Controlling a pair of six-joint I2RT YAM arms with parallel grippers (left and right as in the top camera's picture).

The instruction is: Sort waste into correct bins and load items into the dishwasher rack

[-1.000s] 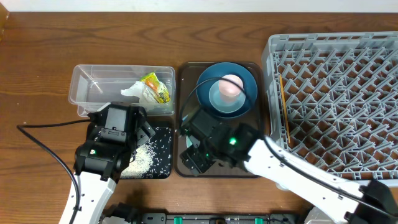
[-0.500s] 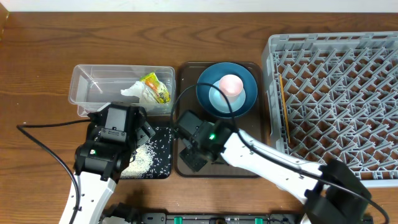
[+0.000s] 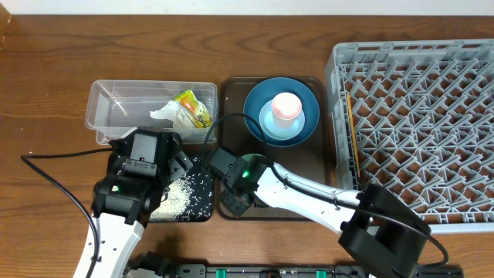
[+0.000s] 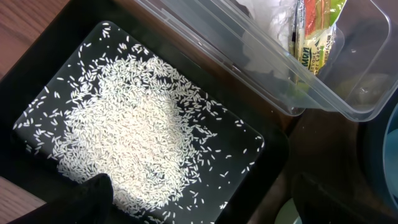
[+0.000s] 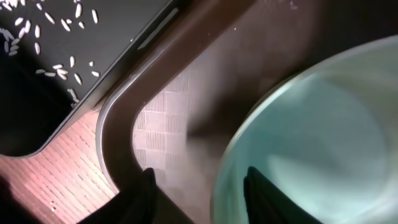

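The mint-green bowl (image 5: 323, 124) lies on the brown serving tray (image 5: 180, 118). My right gripper (image 5: 200, 186) straddles its rim: one finger is inside the bowl, the other outside with a gap to the rim, so it is open. My left gripper (image 3: 158, 166) hovers open over the black tray (image 4: 261, 155), which holds white rice (image 4: 124, 130). Both left fingers show. The clear tub (image 3: 116, 108) holds the tissue (image 3: 166, 116) and the wrapper (image 3: 193, 108). The pink cup (image 3: 286, 106) sits in the light-blue bowl (image 3: 270, 125) on the dark-blue plate (image 3: 255, 104).
The grey dishwasher rack (image 3: 417, 123) fills the right side, close to the brown tray's right edge. The black tray and the clear tub sit one behind the other just left of the brown tray. A black cable (image 3: 54, 185) trails at the far left.
My right arm has come down at the brown tray's front, and its jaws have narrowed around the mint bowl's rim. The left arm has not moved.
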